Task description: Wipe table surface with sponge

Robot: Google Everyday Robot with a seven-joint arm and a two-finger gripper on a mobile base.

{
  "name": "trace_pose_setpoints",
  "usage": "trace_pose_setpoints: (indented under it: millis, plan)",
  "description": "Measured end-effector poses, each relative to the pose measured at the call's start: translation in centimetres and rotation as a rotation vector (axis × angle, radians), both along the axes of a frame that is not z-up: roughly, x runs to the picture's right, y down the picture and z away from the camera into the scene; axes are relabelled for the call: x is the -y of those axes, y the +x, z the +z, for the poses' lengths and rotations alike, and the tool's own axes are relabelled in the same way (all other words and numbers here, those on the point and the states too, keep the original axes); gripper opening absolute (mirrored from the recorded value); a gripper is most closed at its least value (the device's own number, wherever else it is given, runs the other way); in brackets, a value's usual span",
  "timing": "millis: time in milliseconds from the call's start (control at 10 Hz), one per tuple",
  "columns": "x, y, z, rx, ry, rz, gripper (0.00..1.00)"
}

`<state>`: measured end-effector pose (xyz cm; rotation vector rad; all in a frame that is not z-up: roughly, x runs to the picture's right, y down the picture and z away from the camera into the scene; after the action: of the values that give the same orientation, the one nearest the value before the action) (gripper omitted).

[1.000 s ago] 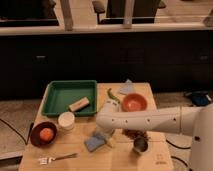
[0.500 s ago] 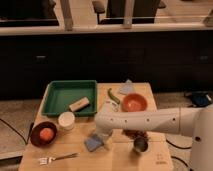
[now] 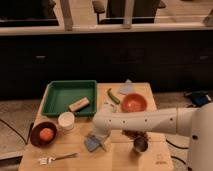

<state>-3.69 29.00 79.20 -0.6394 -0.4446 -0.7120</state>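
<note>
The light wooden table surface (image 3: pixel 75 150) fills the lower middle of the camera view, with a small printed mark near its front right corner. The blue sponge (image 3: pixel 91 144) lies flat on the table near the front centre. My white arm reaches in from the right. My gripper (image 3: pixel 101 138) is at the arm's left end, pointing down onto the sponge's right side and touching or just above it. The gripper hides part of the sponge.
A green tray (image 3: pixel 60 95) at the back left holds a tan block (image 3: pixel 79 104). A white cup (image 3: pixel 66 121) and a dark bowl with an orange (image 3: pixel 42 133) stand left. A fork (image 3: pixel 57 158), a metal cup (image 3: pixel 140 145), an orange bowl (image 3: pixel 134 103), a green pepper (image 3: pixel 113 96) and a pale cloth (image 3: pixel 126 88) are also there.
</note>
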Motion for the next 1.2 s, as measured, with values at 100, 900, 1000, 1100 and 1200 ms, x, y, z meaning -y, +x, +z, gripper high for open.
trace_pose_setpoints:
  millis: [100, 900, 1000, 1100, 1200]
  plan:
    - [-0.1, -0.2, 0.0, 0.003, -0.002, -0.001, 0.49]
    - [0.1, 0.3, -0.3, -0.008, 0.011, 0.011, 0.0]
    - [0.2, 0.5, -0.4, -0.012, 0.012, 0.018, 0.0]
    - [0.3, 0.7, -0.6, -0.016, 0.015, 0.022, 0.0]
    - [0.5, 1.0, -0.7, -0.024, 0.019, 0.027, 0.0]
